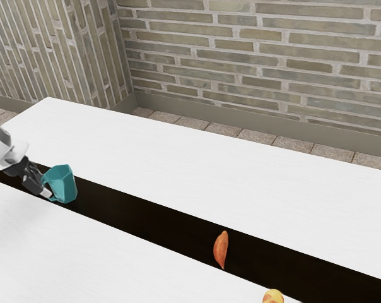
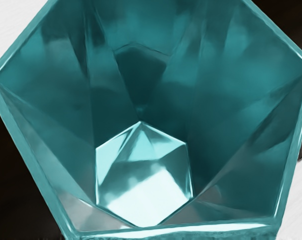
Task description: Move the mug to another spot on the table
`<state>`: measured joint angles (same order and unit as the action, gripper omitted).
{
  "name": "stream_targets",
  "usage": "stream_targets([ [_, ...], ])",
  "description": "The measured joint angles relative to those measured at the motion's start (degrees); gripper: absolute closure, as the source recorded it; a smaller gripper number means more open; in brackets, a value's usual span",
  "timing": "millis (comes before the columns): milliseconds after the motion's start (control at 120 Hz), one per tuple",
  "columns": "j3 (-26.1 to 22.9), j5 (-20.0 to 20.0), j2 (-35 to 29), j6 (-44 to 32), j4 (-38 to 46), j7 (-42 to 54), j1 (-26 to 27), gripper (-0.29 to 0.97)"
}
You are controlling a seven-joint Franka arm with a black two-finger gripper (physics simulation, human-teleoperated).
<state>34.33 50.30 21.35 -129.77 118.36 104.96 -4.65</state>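
Observation:
A teal faceted mug (image 1: pixel 63 183) stands at the exterior view's left, on the dark strip between the two white table surfaces. My gripper (image 1: pixel 46 187) comes in from the left edge and is shut on the mug's near side, at its handle. In the wrist view I look straight down into the mug (image 2: pixel 141 175), to its hexagonal bottom, with the rim just under my hand.
The white table (image 1: pixel 197 158) runs across the view, split by a dark strip (image 1: pixel 146 221). An orange elongated object (image 1: pixel 221 249) lies in the strip to the right. A yellow-orange fruit (image 1: pixel 274 297) sits at the bottom edge. Brick walls stand behind.

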Motion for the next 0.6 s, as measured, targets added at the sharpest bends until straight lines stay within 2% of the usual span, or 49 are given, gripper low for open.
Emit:
stream_targets([
  [383,-0.28,1.89,1.14,0.27,-0.40,4.90,-1.22,0.03],
  [600,-0.78,4.07,1.45,0.31,0.12,6.56,-1.70,0.14],
])
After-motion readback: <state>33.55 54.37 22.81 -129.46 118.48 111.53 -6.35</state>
